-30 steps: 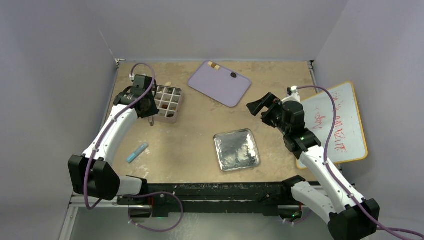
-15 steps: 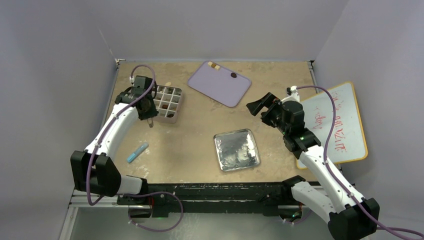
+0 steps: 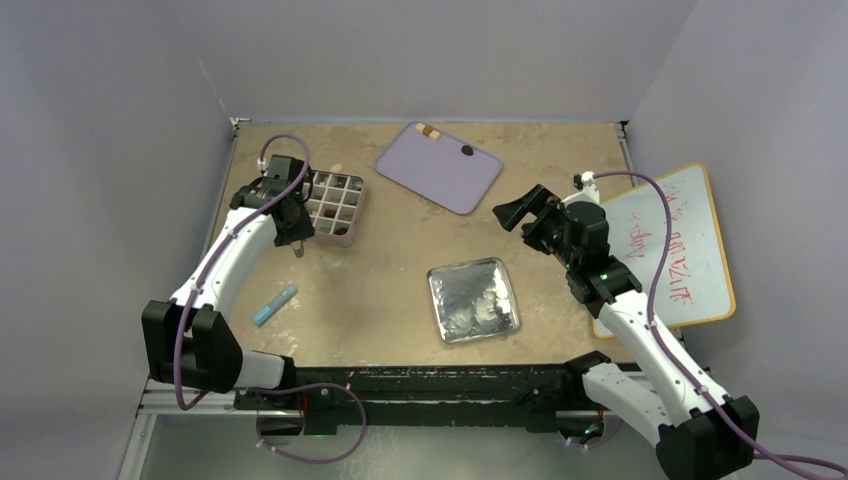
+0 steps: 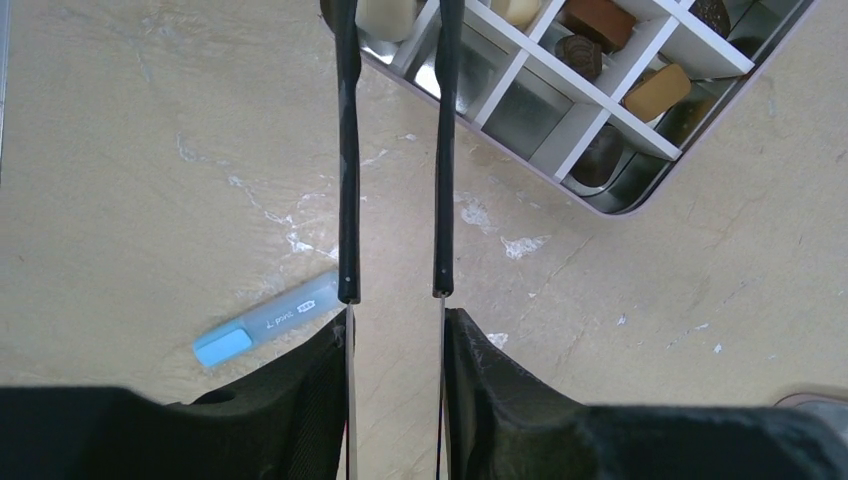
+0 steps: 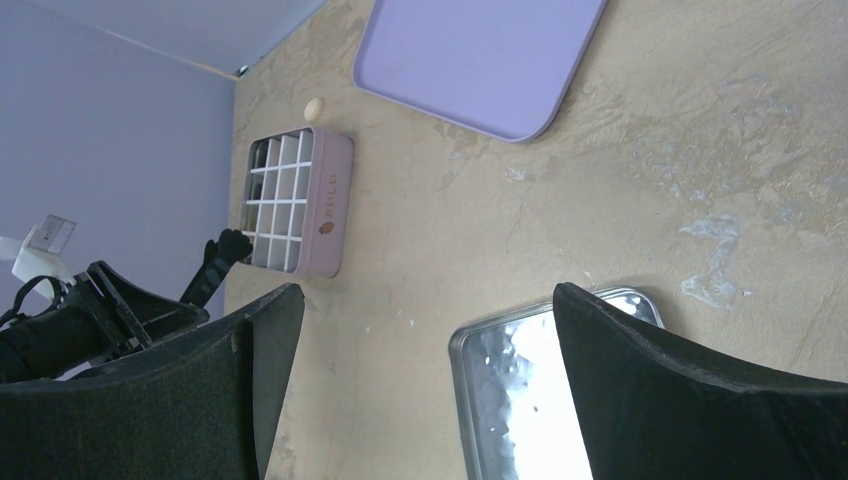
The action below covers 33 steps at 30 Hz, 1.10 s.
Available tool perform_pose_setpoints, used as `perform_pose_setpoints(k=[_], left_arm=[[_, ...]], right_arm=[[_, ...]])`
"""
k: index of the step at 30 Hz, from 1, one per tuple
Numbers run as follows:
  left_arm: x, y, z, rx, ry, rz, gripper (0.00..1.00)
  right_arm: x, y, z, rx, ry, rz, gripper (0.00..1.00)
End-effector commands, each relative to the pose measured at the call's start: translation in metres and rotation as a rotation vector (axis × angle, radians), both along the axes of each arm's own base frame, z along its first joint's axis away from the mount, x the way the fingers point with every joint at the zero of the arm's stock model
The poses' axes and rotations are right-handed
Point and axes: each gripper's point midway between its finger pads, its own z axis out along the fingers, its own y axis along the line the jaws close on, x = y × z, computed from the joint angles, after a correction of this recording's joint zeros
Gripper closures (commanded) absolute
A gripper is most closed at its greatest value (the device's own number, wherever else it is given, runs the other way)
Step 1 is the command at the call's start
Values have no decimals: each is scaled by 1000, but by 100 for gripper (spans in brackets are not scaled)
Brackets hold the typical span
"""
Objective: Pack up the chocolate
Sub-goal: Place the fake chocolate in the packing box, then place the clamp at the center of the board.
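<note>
Mostly brown chocolate (image 4: 581, 53), some cream

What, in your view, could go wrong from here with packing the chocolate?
The tweezers in the left gripper reach over the dividers of the box; any piece released might land on a divider, not in a cell. A cream piece lies on the table beside the box, where the tweezers could knock it. Three pieces sit on the far purple tray, easily missed.

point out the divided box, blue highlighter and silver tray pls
divided box (image 5: 332, 215), right wrist view, outer side wall.
blue highlighter (image 4: 268, 326), left wrist view, middle of the barrel.
silver tray (image 3: 474, 300), top external view, bare middle of its floor.
</note>
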Motion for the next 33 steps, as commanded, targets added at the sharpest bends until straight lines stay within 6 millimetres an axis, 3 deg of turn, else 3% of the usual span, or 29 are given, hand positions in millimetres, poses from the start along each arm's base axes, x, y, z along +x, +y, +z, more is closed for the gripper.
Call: perform_pose_setpoints(k=[1, 7, 17, 22, 28, 33], left_arm=[[7, 5, 14, 7, -47, 26, 65], [10, 4, 23, 2, -78, 21, 65], [35, -18, 66, -83, -224, -108, 70], [48, -60, 75, -155, -286, -270, 73], [47, -127, 56, -116, -240, -435, 73], [44, -165, 50, -167, -258, -508, 73]], right_arm=[[4, 5, 13, 16, -41, 13, 4], [4, 5, 11, 17, -37, 12, 4], [1, 4, 3, 11, -3, 10, 4], [-4, 2, -5, -17, 38, 15, 4], [-14, -3, -24, -74, 131, 24, 4], [-23, -9, -52, -130, 244, 22, 3]])
